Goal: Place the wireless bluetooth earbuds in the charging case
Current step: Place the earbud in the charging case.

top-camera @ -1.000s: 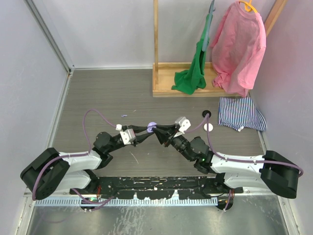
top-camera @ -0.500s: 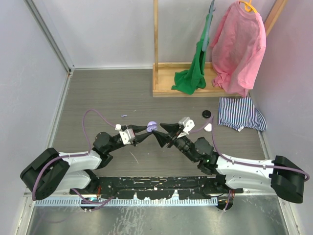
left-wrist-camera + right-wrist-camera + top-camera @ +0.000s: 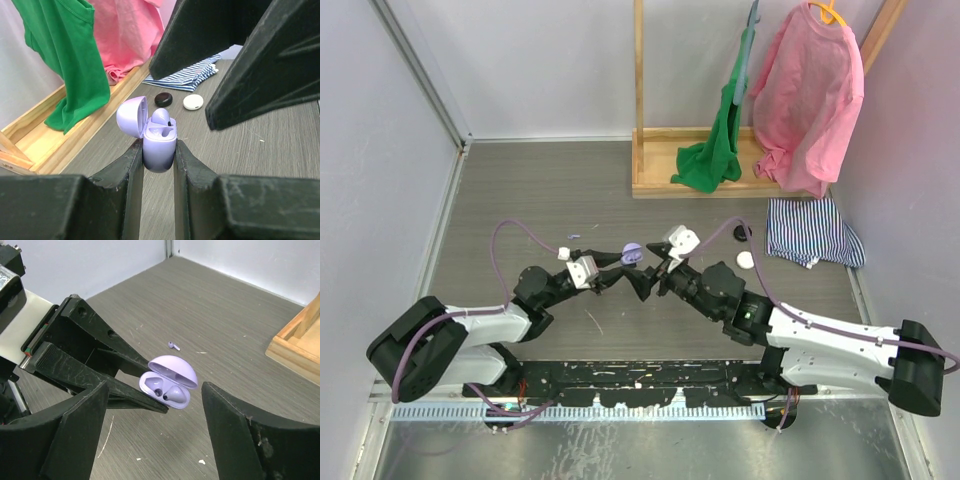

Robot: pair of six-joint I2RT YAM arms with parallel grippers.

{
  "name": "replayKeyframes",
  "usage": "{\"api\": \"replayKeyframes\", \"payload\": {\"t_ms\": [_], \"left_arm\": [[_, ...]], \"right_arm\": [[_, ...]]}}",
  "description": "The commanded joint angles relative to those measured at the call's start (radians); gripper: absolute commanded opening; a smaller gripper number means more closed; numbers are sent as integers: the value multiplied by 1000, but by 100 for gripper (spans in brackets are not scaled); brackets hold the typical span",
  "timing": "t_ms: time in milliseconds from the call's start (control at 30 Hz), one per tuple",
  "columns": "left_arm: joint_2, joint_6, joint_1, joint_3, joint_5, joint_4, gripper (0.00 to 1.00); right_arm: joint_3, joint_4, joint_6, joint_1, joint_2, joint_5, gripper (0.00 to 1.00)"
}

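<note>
"Lilac charging case (image 3: 159, 142): where is it?"

"Pinched between the fingertips of the left gripper (image 3: 618, 264) and held well above the table (image 3: 520, 190), about midway between the two arms. The jaws are nearly closed and press on the lower half of the case from both sides. The lid is swung open."

"And the earbuds?"

"One seated earbud (image 3: 160, 116), lilac like the case, stands in a socket. The socket beside it looks unfilled, though it is too small in these views to be sure. A loose earbud (image 3: 174, 345), also lilac, lies on the table to the far left of the case, well apart from it."

"What about the right gripper (image 3: 155, 387)?"

"Its jaws are spread wide and hold nothing. The two fingers flank the case, one on each side (the right wrist view shows a clear gap on one side and only a slim one on the other)."

"Anything else about?"

"A black puck (image 3: 163, 99) and a white puck (image 3: 193, 102) sit close together on the right of the table, near a striped cloth (image 3: 815, 232). At the far edge a wooden rack (image 3: 720, 185) carries a green shirt (image 3: 65, 65) and a pink shirt (image 3: 130, 35)."
</note>
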Motion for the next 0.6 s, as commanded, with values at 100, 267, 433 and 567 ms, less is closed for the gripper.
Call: {"api": "replayKeyframes", "payload": {"t_ms": [100,267,433,567], "left_arm": [[-2,-41,-3,31,-45,57,0],[37,-74,-4,36,-51,67,0],[47,-124,-1,41,-32,85,0],[29,-160,0,40,-6,76,0]], "right_arm": [[178,-235,-81,-35,95,-156,80],[180,-248,-62,-225,61,-463,75],[114,-169,-29,-396,1,-687,75],[85,-95,20,-504,5,-843,73]]}}
